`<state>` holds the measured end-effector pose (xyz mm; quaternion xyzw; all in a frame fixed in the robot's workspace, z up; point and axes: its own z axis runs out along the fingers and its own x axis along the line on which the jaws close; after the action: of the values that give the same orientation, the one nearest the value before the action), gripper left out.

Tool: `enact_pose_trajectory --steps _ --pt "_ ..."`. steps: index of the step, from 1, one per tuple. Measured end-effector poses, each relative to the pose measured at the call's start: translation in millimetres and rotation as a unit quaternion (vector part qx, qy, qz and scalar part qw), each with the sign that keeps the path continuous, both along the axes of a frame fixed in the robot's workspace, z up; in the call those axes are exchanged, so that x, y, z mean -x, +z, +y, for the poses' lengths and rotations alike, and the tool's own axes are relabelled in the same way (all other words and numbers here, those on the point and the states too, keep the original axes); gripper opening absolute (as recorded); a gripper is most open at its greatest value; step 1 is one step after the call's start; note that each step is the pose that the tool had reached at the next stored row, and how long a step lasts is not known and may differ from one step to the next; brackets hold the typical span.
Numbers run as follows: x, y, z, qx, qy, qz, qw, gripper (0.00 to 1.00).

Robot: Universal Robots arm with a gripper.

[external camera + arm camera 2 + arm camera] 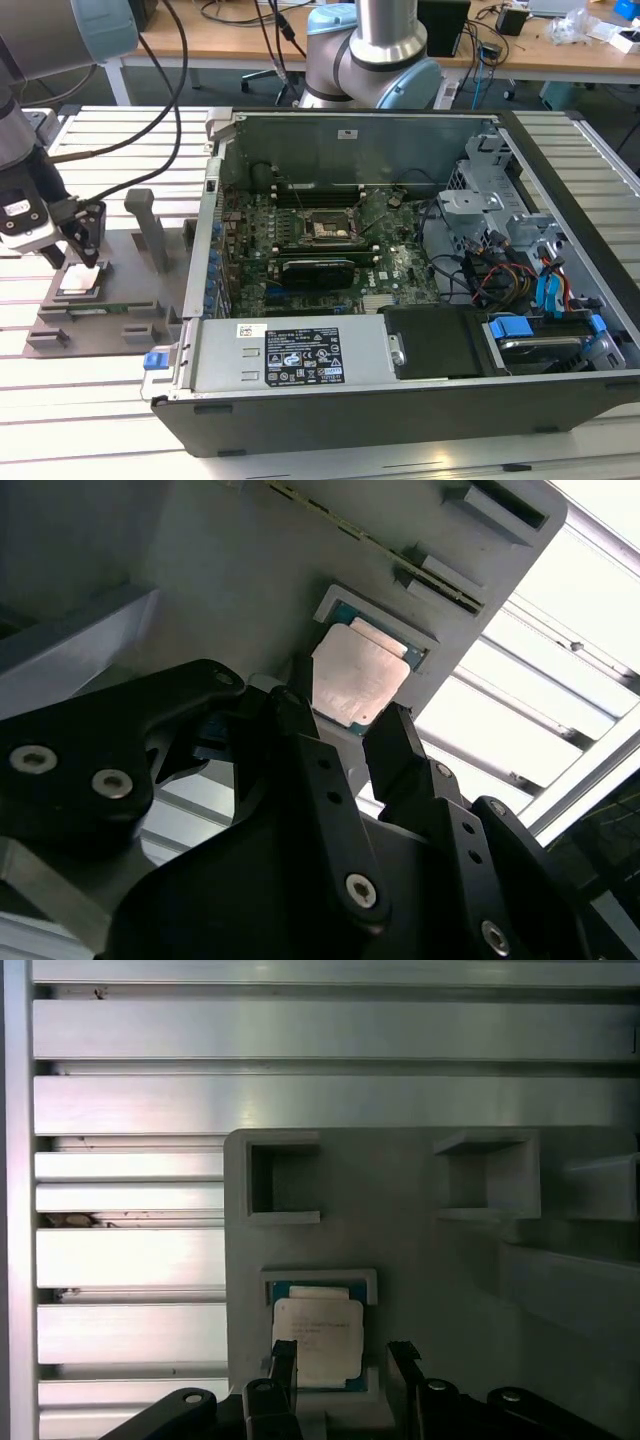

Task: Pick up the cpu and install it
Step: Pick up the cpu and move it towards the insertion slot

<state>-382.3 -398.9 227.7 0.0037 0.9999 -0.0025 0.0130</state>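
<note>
Pick-up step. The open claw (342,1350) is positioned astride the cpu (318,1335), seated in the grey fixture (130,290) at 9 o'clock from the computer case (400,150) in the exterior view. Centred closure on opposite edges is judged necessary.

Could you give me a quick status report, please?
Pincer open, straddling cpu. It lies in grey holder pocket, not lifted. Nothing in the way.

cpu (320,1330) corner bhd end effector (342,1355)

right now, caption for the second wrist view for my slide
Open tool poised over the cpu lying in a grey tray pocket.
</note>
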Motion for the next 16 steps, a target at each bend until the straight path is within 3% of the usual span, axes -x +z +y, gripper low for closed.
enact_pose_trajectory --steps 16 --pt "0.0 -5.3 0.0 0.0 0.0 0.0 1.0 0.48"
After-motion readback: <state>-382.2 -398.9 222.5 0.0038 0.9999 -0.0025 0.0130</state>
